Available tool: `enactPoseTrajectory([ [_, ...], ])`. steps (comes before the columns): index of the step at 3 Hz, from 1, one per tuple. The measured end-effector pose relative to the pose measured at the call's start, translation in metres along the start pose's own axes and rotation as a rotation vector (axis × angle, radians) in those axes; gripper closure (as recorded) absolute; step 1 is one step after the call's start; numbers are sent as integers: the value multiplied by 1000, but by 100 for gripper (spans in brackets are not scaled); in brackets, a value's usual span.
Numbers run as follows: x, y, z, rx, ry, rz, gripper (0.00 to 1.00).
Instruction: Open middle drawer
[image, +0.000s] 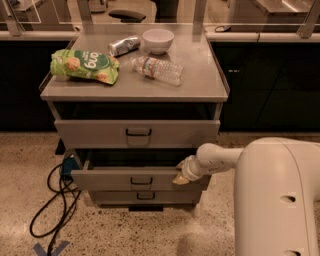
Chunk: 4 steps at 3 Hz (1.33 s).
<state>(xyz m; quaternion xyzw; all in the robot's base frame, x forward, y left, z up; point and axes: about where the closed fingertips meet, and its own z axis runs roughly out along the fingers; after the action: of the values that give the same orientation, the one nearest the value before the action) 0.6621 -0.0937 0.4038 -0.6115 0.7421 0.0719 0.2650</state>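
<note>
The white arm (272, 200) fills the near right, its forearm (220, 157) reaching left and slightly down; the gripper (180, 176) sits low, near the scene's centre.

End effector (181, 176) at matt-metal middle drawer (112, 178)
</note>
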Motion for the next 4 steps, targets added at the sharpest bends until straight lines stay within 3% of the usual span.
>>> enactPoseTrajectory([
  [1, 2, -3, 3, -5, 14, -32, 100],
  [4, 2, -13, 9, -1, 14, -38, 100],
])
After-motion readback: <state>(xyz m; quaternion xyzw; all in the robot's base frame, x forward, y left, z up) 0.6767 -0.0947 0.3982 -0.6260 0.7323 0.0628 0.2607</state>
